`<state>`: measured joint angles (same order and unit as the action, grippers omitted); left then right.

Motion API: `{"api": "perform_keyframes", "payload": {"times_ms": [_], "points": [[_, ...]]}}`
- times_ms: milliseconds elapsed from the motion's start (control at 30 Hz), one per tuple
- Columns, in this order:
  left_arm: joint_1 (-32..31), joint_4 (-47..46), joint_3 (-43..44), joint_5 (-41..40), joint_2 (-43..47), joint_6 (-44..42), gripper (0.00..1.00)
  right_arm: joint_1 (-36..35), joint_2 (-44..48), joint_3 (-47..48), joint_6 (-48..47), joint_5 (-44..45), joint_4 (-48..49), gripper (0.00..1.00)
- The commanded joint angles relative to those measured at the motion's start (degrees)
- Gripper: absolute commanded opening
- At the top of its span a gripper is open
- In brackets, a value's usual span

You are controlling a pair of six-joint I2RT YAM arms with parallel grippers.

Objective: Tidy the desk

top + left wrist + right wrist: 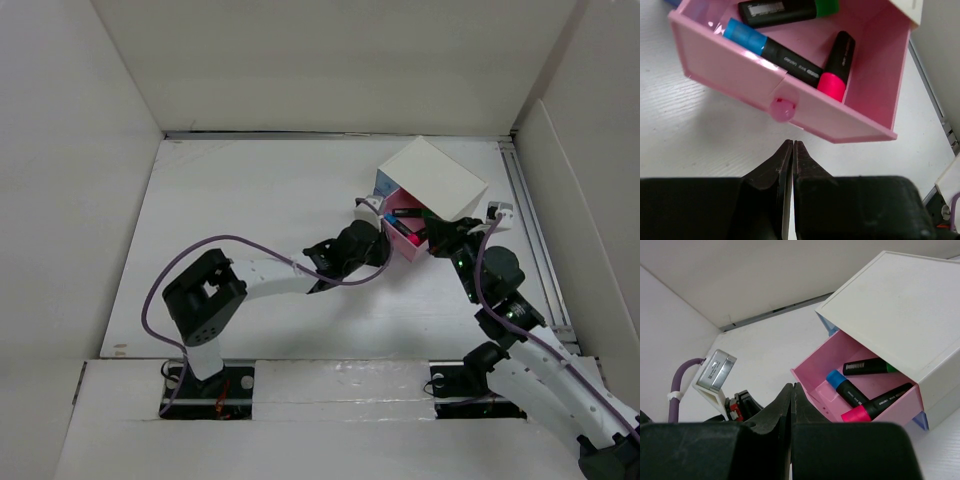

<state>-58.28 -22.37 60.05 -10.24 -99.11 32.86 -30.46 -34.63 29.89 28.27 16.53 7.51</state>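
We see the big white counter (pixel 250 200). It lies flat in the middle, with tall white walls (pixel 80 150) on three sides, and everything else stands on it.

The left arm (pixel 260 275) and the right arm (pixel 510 310) both reach across the counter toward the far right.

There we find a white box (pixel 435 178). It stands on the counter, turned at a slant. A pink drawer (pixel 405 238) is pulled out of the box, on the side that faces the arms.

The left tool (pixel 792 142) is clenched, with its two fingers pressed together. It grasps nothing. Its tips point at the front of the pink drawer. They are close to it but not touching.

The right tool (pixel 792 386) is clenched too, and nothing is between its fingers. From above, it is just beside the right end of the drawer. We cannot tell if it touches the drawer.

Three markers lie inside the drawer. The blue marker (pixel 770 50) lies along the front wall. The pink marker (pixel 837 65) lies beside it, with its pink end close to the blue marker's black end. The green marker (pixel 785 10) lies farther back.

A little round pink knob (pixel 783 109) sticks out of the drawer's front, right in front of the left tool's tips.
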Motion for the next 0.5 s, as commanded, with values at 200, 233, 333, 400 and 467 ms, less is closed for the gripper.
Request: {"api": "perform_keyframes", "payload": {"times_ms": [200,233,333,400,467], "points": [[0.1,-1.27,9.2,2.77,-3.28,-2.89,0.0,-0.39,-0.61,0.87,-0.5,-0.27,2.16,0.0],[0.1,-0.92,9.81,2.77,-4.24,-3.07,0.0,-0.39,-0.61,0.87,-0.41,-0.19,2.16,0.0],[0.1,-0.13,12.19,2.51,-5.82,-3.77,0.0,-0.39,-0.52,0.87,-0.41,-0.1,2.16,0.0],[0.1,0.31,13.51,2.15,-6.27,-4.29,0.0,-0.39,-0.44,0.78,-0.41,-0.1,2.16,0.0],[0.1,0.22,14.56,1.98,-6.71,-4.73,0.0,-0.39,-0.44,0.78,-0.41,-0.18,2.16,0.0]]}}
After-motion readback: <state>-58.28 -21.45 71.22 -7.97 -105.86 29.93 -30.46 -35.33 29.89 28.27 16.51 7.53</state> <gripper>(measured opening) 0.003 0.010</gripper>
